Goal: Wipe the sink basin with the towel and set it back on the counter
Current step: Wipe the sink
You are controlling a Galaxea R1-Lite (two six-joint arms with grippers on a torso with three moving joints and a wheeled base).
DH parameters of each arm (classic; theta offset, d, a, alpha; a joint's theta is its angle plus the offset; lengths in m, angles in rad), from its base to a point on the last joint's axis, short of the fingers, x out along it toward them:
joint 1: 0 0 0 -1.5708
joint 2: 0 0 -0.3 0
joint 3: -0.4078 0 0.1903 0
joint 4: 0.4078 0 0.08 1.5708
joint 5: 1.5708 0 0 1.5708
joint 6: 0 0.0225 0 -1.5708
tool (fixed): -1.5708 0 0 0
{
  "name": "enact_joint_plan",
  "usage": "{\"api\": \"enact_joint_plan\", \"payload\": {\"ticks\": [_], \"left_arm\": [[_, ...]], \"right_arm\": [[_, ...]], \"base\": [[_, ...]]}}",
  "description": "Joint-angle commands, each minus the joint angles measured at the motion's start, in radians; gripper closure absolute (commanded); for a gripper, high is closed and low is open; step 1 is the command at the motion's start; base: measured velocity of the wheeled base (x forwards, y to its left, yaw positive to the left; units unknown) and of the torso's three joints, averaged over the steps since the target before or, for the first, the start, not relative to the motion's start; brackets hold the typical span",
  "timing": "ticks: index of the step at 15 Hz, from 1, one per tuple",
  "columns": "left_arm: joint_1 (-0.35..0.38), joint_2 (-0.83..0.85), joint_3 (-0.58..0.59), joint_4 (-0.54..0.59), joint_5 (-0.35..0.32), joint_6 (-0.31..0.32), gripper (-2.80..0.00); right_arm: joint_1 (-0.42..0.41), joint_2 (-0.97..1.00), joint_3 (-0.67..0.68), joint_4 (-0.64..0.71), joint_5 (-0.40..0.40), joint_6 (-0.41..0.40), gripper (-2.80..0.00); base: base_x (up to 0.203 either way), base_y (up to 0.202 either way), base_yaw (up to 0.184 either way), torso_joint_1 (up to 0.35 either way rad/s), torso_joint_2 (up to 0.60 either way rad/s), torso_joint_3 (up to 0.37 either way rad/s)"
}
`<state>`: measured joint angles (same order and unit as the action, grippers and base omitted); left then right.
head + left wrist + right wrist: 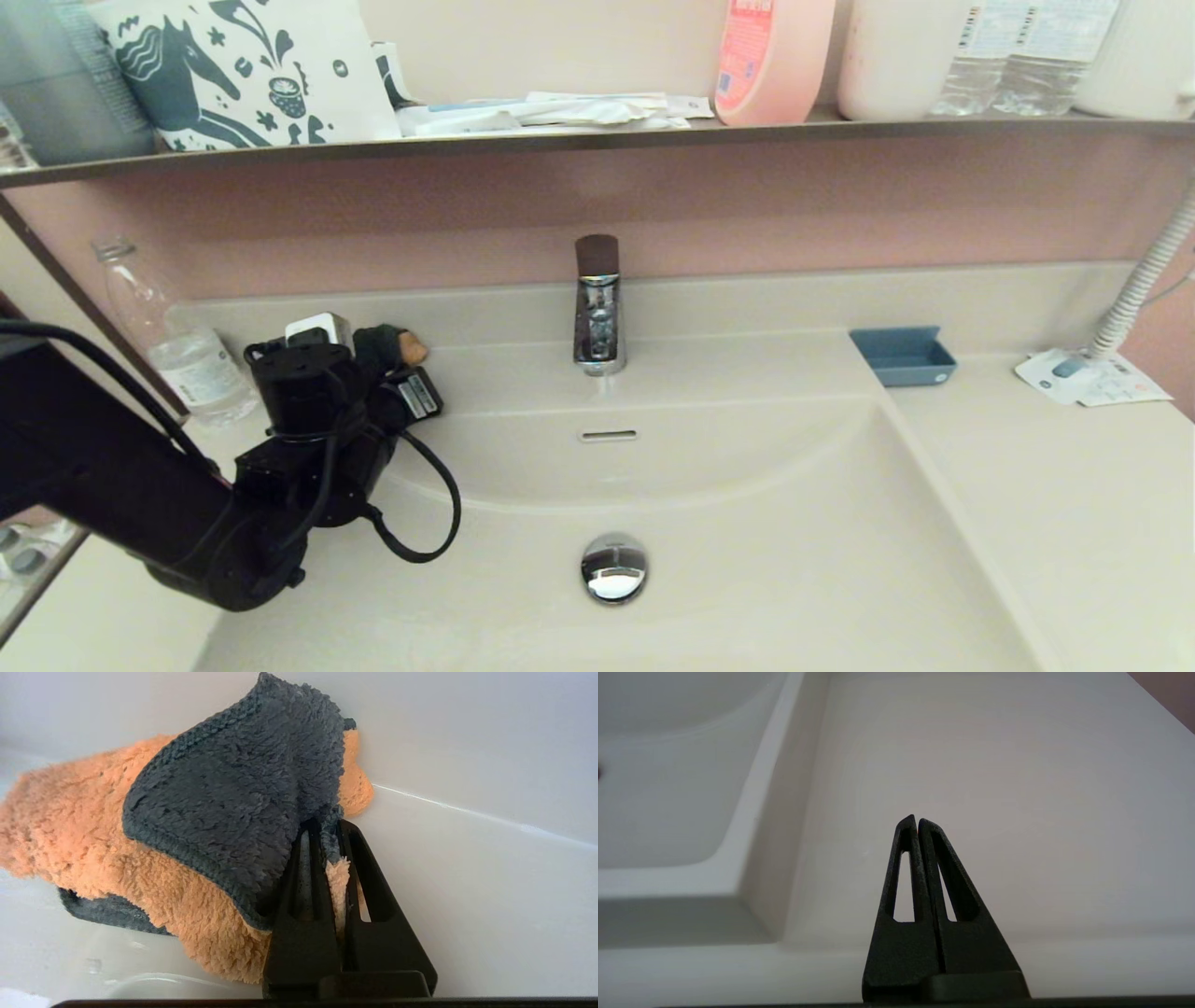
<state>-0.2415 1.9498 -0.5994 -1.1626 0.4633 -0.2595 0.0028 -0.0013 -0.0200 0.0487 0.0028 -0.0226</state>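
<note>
Beige worktop point(1027, 485) around dry-looking sink basin point(747, 560), faucet point(597, 308) at back edge. Left claw point(327, 830) pinching towel point(117, 849) at worktop's back-left corner, beside basin rim. Right claw point(916, 821) pressed together, parked over right worktop. Probably either just picking up or just returning; cannot tell which.

In the head view the left arm hides most of the towel point(403, 347); the right gripper point(917, 820) is out of that frame
</note>
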Motion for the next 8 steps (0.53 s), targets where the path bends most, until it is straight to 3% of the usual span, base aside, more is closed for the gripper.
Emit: {"api": "enact_joint_plan", "payload": {"ticks": [1,4,8], "left_arm": [[-0.014,0.001,-0.005,-0.007,0.004,0.008,0.00],[-0.098,0.006,-0.046,-0.001,0.037,0.027,0.00],[-0.277,0.054,-0.173,0.078,0.147,0.028,0.00]], "right_arm": [[0.000,0.001,0.000,0.000,0.000,0.000,0.00],[0.000,0.001,0.000,0.000,0.000,0.000,0.00],[0.000,0.001,0.000,0.000,0.000,0.000,0.00]], "base": [[0.000,0.000,0.000,0.000,0.00,0.000],[0.000,0.000,0.000,0.000,0.00,0.000],[0.000,0.000,0.000,0.000,0.00,0.000]]}}
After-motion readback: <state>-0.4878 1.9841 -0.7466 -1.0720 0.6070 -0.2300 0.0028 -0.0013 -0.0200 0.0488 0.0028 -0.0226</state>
